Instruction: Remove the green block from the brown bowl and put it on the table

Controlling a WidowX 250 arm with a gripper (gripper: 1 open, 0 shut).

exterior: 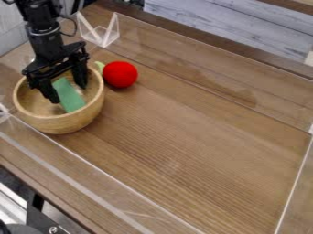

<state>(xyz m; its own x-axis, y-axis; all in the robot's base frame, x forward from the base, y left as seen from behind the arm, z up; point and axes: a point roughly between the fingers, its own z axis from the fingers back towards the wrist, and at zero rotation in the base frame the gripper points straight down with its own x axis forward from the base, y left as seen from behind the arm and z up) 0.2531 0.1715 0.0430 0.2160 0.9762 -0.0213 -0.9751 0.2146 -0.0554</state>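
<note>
The brown bowl [37,114] sits near the table's left edge. Inside it lies the green block [73,95], a mint green bar leaning against the bowl's right inner wall. My gripper [62,80] points straight down into the bowl and stands open, one black finger on each side of the block's upper end. The fingers hide part of the block. Whether the fingertips touch the block I cannot tell. The wood-grain table [196,137] stretches to the right of the bowl.
A red ball [119,74] rests on the table just right of the bowl. Clear acrylic walls [291,203] run along the table's edges, with a folded clear piece [101,32] standing behind the bowl.
</note>
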